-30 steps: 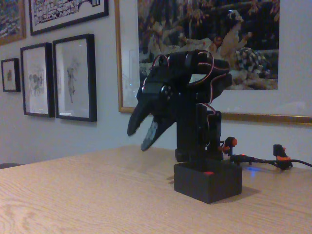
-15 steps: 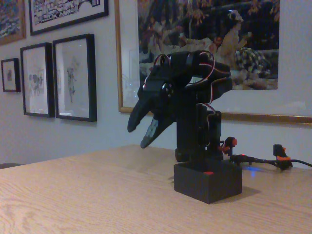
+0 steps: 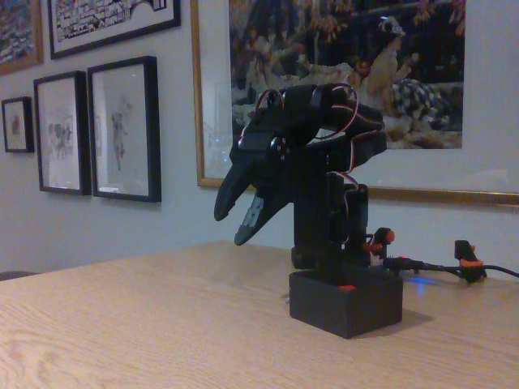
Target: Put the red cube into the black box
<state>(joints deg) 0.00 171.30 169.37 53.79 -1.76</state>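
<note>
The table [image 3: 122,324] lies bare to the left of the black box [image 3: 346,301] and in front of it. The box stands just in front of the arm's base, its open top unblocked from above. The gripper [image 3: 235,219] hangs well above the wood, left of the box. Behind and right of the box, cables [image 3: 438,266] run across the table.

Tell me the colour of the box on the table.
Matte black, seen in the fixed view.

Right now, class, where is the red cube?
In the fixed view, the red cube sits inside the black box, right of centre, just peeking over the rim.
</note>
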